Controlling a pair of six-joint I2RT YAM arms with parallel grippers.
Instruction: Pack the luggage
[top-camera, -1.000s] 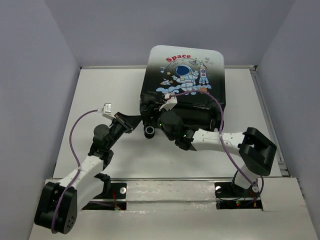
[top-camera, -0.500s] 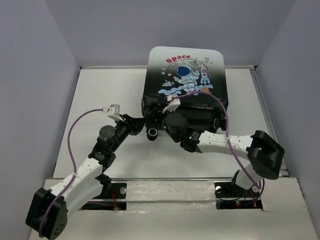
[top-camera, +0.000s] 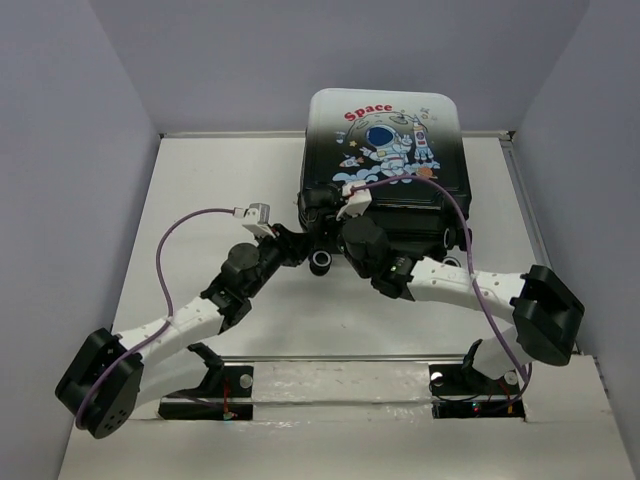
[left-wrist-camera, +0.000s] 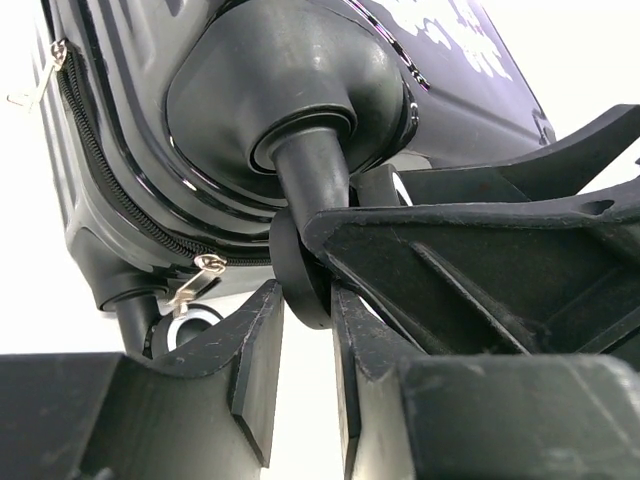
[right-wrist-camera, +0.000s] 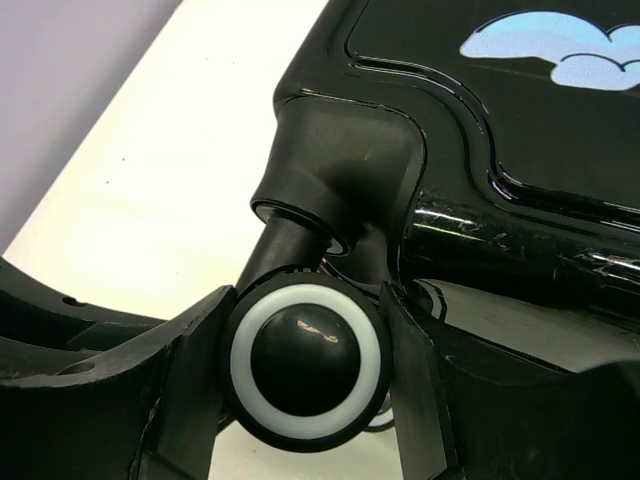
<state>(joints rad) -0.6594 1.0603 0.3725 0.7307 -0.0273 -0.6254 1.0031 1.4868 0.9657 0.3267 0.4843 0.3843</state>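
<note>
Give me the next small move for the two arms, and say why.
Probably ease the left pincer forward for a deeper hold: the edge-on wheel sits only at its fingertips, whereas the right pincer clasps the white-ringed wheel squarely. Then both could shift the closed luggage evenly.

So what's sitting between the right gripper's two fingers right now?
A black luggage wheel with a white ring fills the gap between the fingers of the right gripper, as the right wrist view shows.
</note>
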